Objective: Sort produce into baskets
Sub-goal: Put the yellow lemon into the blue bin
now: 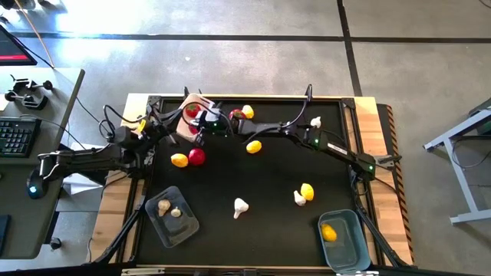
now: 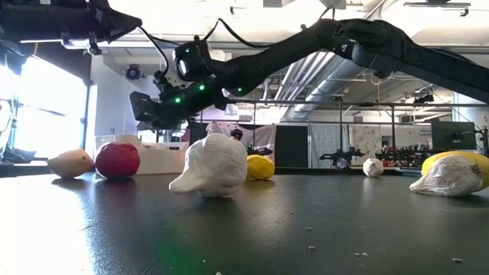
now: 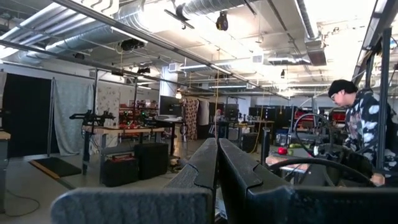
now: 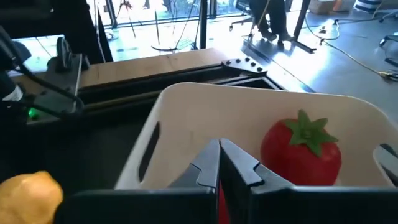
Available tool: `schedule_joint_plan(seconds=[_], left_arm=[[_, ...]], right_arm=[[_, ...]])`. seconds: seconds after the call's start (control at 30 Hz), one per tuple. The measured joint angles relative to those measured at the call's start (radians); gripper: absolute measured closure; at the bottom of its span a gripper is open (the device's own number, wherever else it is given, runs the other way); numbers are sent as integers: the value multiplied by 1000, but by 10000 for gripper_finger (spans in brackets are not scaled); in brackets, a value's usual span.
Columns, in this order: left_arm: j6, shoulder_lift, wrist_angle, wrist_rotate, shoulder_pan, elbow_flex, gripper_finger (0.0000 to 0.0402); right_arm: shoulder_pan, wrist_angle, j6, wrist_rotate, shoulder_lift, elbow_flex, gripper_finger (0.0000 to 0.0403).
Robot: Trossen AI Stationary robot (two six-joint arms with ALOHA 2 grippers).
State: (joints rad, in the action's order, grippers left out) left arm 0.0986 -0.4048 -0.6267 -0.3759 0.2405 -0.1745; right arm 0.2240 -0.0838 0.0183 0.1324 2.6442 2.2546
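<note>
The white basket (image 1: pixel 186 132) stands at the table's far left and holds a red tomato (image 4: pixel 301 152). My right gripper (image 4: pixel 219 149) reaches across the table and hangs shut just over this basket's rim, with nothing between its fingers (image 1: pixel 204 122). A patch of red shows below the fingers. The clear basket (image 1: pixel 173 216) at the near left holds two garlic bulbs. The blue basket (image 1: pixel 343 239) at the near right holds a lemon (image 1: pixel 328 232). My left gripper (image 3: pixel 217 163) is shut and raised at the table's left edge, pointing up into the room.
Loose on the mat lie a lemon (image 1: pixel 179 159) and a tomato (image 1: pixel 196 156) near the white basket. A lemon (image 1: pixel 254 146) lies mid-table and a garlic (image 1: pixel 241 206) toward the front. A lemon (image 1: pixel 307 190) with a garlic lies at right, another garlic (image 1: pixel 315 121) far right. A person (image 3: pixel 357 124) stands beyond the table.
</note>
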Motion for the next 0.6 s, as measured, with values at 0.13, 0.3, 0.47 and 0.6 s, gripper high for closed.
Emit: schedule_joint_plan(seconds=[0.13, 0.3, 0.47, 0.6], left_arm=[[0, 12, 15, 0, 0, 0, 401], [0, 13, 32, -1, 0, 0, 401], [2, 14, 32, -3, 0, 0, 401], [3, 14, 35, -3, 1, 0, 401]], right_arm=[[-5, 21, -21, 6, -2, 0, 403], [-3, 99, -31, 7, -5, 0, 403], [-16, 152, -67, 7, -27, -1, 403], [-15, 194, -71, 14, -32, -1, 403]])
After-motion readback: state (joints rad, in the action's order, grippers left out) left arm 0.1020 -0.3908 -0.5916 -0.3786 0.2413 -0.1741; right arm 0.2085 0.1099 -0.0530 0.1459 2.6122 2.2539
